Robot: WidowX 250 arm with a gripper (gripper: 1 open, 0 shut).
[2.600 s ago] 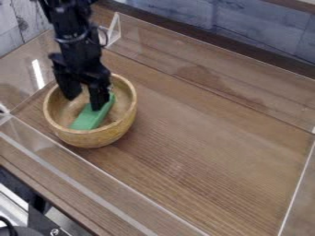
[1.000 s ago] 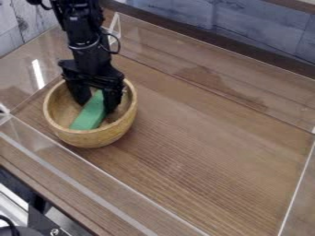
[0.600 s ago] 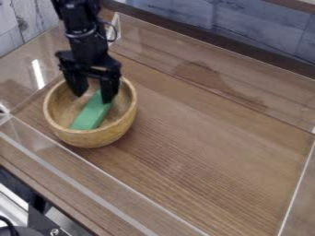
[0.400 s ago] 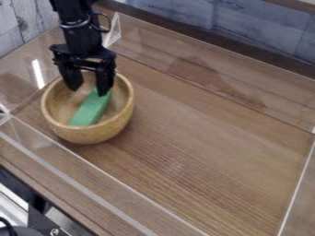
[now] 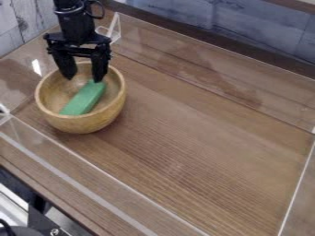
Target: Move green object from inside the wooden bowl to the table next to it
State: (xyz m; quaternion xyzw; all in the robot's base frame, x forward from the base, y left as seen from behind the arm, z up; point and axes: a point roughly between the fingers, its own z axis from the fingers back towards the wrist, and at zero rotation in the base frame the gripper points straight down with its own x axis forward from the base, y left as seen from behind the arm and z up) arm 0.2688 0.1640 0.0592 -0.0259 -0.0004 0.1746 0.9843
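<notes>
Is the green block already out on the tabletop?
No, the green block lies inside the wooden bowl, within its rim.

Bright green block [image 5: 83,99] — plain, matte

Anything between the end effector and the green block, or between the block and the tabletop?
Nothing visible separates the open end effector from the green block. Toward the tabletop, the wooden bowl's rim stands in the way.

A lab-like setup, shown by a robot arm [image 5: 76,20] over a table [image 5: 197,138].
</notes>
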